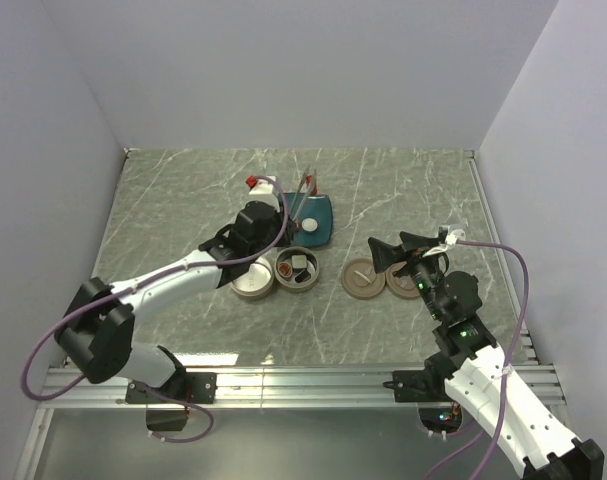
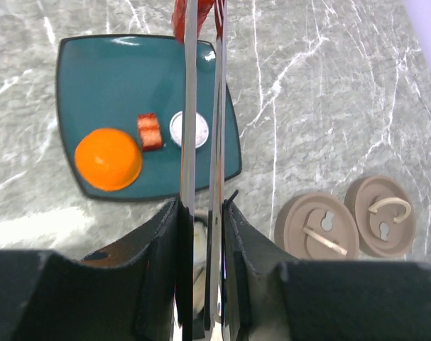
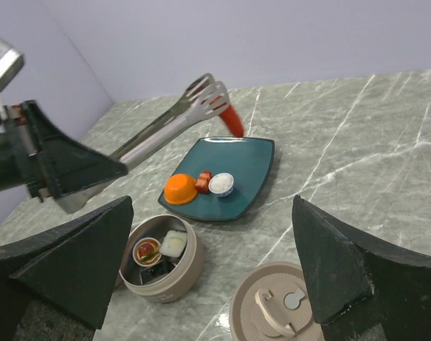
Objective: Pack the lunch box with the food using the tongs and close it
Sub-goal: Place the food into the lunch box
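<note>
My left gripper (image 2: 203, 206) is shut on the tongs (image 2: 189, 106), squeezing their two arms close together. The tong tips pinch a red sausage (image 3: 233, 119) above the far edge of the teal plate (image 3: 254, 167). On the plate lie an orange ball (image 2: 108, 158), a small red piece (image 2: 150, 131) and a white rice bowl (image 2: 189, 130). One lunch box tin (image 3: 174, 280) holds several food pieces; the other tin (image 1: 253, 278) sits to its left. Two brown lids (image 1: 363, 277) (image 1: 403, 283) lie flat on the table. My right gripper (image 3: 211, 284) stands open above them, holding nothing.
White walls close in the marble table (image 1: 183, 200) at the back and on both sides. A metal rail (image 1: 303, 380) runs along the near edge by the arm bases. Purple cables (image 1: 503, 260) loop beside each arm.
</note>
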Controlling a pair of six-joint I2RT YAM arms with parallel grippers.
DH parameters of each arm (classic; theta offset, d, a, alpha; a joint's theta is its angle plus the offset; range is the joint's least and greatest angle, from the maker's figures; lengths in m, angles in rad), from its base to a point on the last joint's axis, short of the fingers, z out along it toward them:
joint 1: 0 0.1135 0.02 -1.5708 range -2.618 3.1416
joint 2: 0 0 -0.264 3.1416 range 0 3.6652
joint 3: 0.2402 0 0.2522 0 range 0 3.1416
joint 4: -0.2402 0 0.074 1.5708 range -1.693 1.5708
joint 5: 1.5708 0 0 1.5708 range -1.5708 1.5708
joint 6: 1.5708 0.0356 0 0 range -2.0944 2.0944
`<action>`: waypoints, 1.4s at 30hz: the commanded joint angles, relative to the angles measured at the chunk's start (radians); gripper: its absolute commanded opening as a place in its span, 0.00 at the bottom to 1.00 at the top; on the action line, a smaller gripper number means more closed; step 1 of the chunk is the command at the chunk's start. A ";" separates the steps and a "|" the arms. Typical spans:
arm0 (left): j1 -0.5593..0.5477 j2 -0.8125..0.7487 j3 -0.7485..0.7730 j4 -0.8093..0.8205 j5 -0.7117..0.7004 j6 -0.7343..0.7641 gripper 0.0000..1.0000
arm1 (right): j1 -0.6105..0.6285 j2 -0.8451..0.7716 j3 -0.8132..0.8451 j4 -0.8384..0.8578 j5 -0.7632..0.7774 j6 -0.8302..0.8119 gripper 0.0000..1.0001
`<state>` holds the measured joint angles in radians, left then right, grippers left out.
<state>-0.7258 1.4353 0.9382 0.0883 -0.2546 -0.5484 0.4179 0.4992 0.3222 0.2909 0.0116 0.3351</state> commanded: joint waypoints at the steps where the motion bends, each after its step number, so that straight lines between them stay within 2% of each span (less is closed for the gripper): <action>1: 0.002 -0.102 -0.044 0.076 -0.025 0.018 0.16 | -0.007 0.002 0.006 0.014 0.007 -0.007 0.99; 5: 0.002 -0.186 -0.111 0.085 -0.034 0.011 0.16 | -0.007 0.007 0.006 0.014 0.007 -0.007 1.00; 16: -0.034 -0.443 -0.240 -0.053 -0.104 -0.036 0.15 | -0.007 0.019 0.012 0.016 0.014 -0.007 0.99; 27: -0.222 -0.752 -0.317 -0.329 -0.331 -0.163 0.15 | -0.007 0.067 0.021 0.036 0.025 -0.010 0.99; 37: -0.426 -0.811 -0.323 -0.535 -0.523 -0.312 0.14 | -0.010 0.088 0.023 0.044 0.051 -0.018 0.99; 42: -0.481 -0.852 -0.317 -0.607 -0.581 -0.378 0.14 | -0.008 0.085 0.021 0.042 0.054 -0.018 0.99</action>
<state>-1.1831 0.6132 0.6086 -0.4923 -0.7368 -0.8597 0.4164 0.5922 0.3222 0.2981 0.0452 0.3313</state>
